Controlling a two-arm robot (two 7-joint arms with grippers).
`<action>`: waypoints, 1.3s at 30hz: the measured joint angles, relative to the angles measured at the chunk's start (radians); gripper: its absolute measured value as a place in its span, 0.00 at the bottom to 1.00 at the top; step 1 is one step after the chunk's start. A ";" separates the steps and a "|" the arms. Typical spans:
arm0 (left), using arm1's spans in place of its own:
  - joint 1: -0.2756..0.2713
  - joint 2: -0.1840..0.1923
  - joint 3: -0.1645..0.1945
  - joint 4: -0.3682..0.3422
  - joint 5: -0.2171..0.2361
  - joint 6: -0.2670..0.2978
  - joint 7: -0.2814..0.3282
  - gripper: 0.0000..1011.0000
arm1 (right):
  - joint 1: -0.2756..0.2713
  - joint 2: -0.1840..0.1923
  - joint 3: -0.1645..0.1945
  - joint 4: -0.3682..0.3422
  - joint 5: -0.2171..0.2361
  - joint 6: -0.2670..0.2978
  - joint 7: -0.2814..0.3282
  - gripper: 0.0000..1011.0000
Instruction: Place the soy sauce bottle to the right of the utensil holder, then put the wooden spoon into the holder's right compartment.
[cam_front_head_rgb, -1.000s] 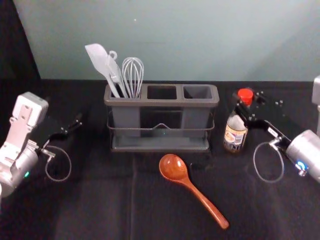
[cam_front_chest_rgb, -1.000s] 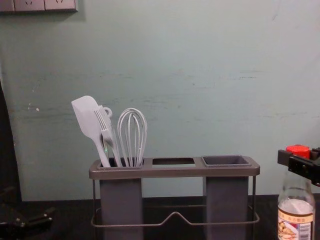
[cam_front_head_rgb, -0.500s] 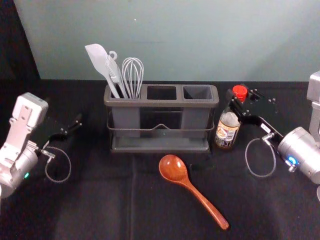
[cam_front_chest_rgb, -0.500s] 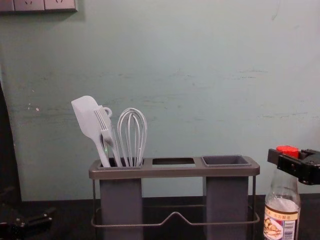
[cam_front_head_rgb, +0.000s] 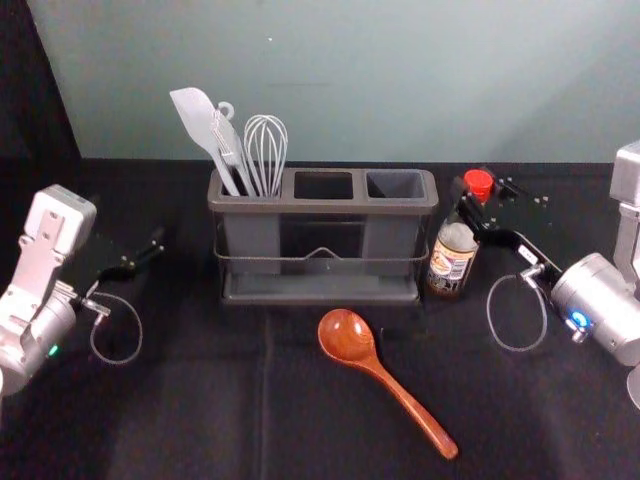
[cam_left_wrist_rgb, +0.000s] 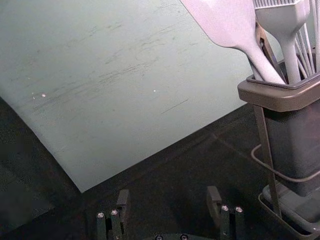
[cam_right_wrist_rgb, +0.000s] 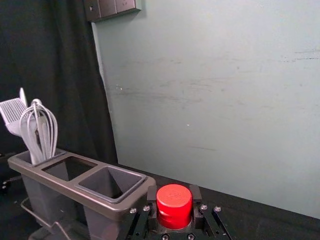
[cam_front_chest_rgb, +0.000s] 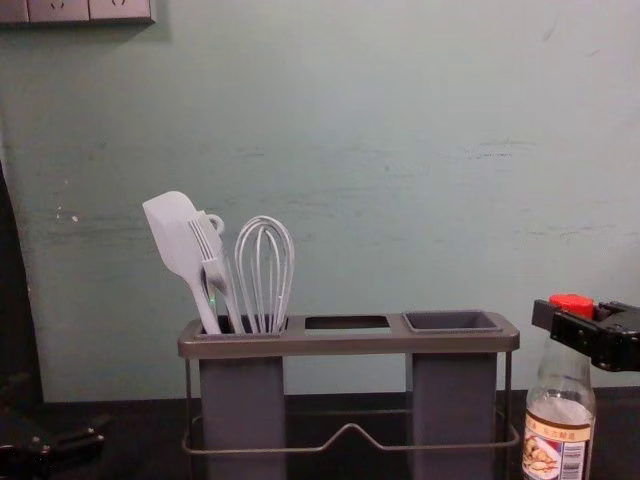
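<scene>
My right gripper (cam_front_head_rgb: 473, 184) is shut on the neck of the soy sauce bottle (cam_front_head_rgb: 452, 258), just under its red cap, close beside the holder's right end. In the right wrist view the gripper (cam_right_wrist_rgb: 173, 196) has a finger on each side of the red cap (cam_right_wrist_rgb: 174, 205). Whether the bottle's base touches the table cannot be told. The grey utensil holder (cam_front_head_rgb: 325, 206) has an empty right compartment (cam_front_head_rgb: 396, 184). The wooden spoon (cam_front_head_rgb: 372, 362) lies in front of it, bowl toward the holder. My left gripper (cam_front_head_rgb: 148, 254) stays parked at the left; in its wrist view it (cam_left_wrist_rgb: 168, 197) is open.
A white spatula (cam_front_head_rgb: 200, 122), a whisk (cam_front_head_rgb: 266, 150) and other white utensils stand in the holder's left compartment. Behind the dark table (cam_front_head_rgb: 180, 400) rises a pale green wall (cam_front_head_rgb: 400, 80). Dark cloth (cam_right_wrist_rgb: 50, 60) hangs at the left.
My right gripper and the bottle have moved left together, closer to the holder, with only a slight shift in the last half second. The left arm, spoon and holder have not moved.
</scene>
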 joint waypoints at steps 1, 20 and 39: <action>0.000 0.000 0.000 0.000 0.000 0.000 0.000 0.99 | 0.001 0.000 -0.001 0.001 -0.001 -0.001 -0.002 0.38; 0.000 0.000 0.000 0.000 0.000 0.000 0.000 0.99 | -0.003 -0.003 0.014 -0.012 -0.014 -0.024 -0.023 0.81; 0.000 0.000 0.000 0.000 0.000 0.000 0.000 0.99 | -0.149 0.044 0.041 -0.270 -0.044 -0.025 -0.043 0.99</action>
